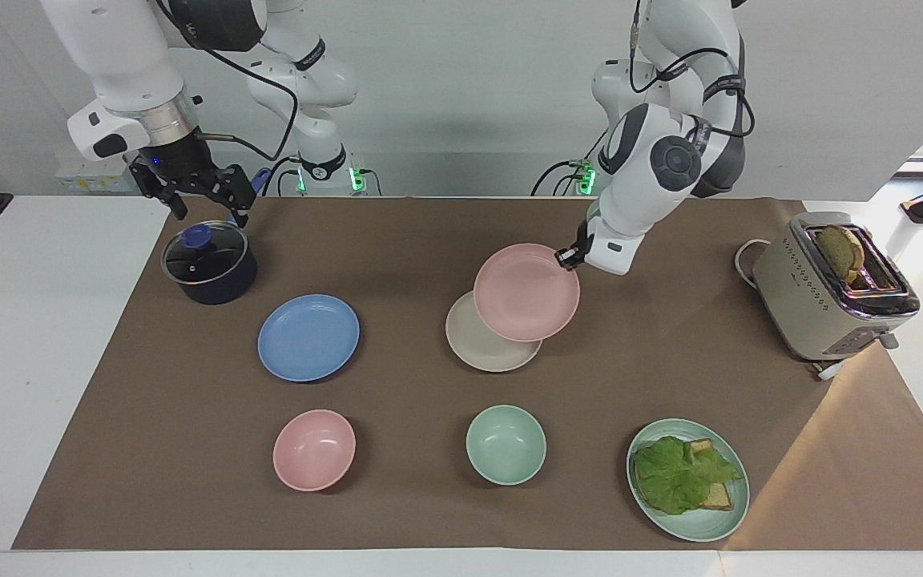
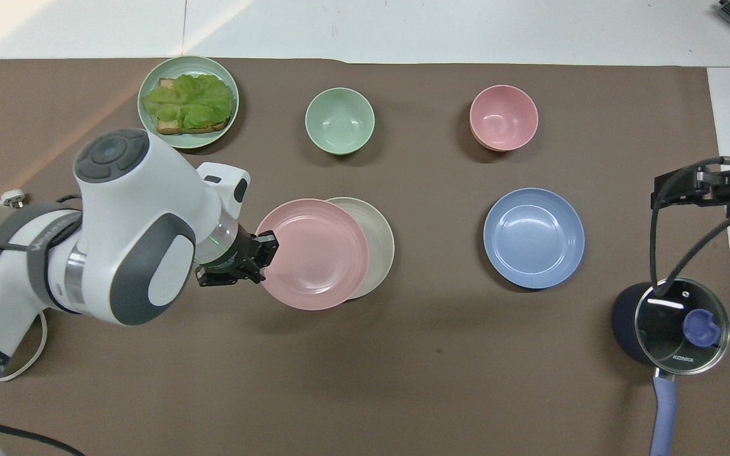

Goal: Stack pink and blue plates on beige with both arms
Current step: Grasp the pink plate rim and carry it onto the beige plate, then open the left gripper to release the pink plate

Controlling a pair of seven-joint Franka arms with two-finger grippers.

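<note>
Right gripper (image 1: 207, 196) hangs wide open over the lidded dark pot (image 1: 209, 264) near the worktop corner at the right arm's end; this arm waits. Blue plate (image 1: 308, 337), round, shallow and glossy, lies flat on the brown table cover (image 1: 397, 240), farther from the robots than the pot. Beige plate (image 1: 479, 346) sits mid-worktop, partly covered by the pink plate (image 1: 525, 292). Left gripper (image 1: 567, 258) is clamped tight on the pink plate's rim. The facing view shows the pink plate raised and tilted, clear of the beige; the overhead view shows only the overlap, offset toward the left arm's end. Only the facing view takes in the metal toaster (image 1: 834, 287) with its slice, by the left arm's edge.
</note>
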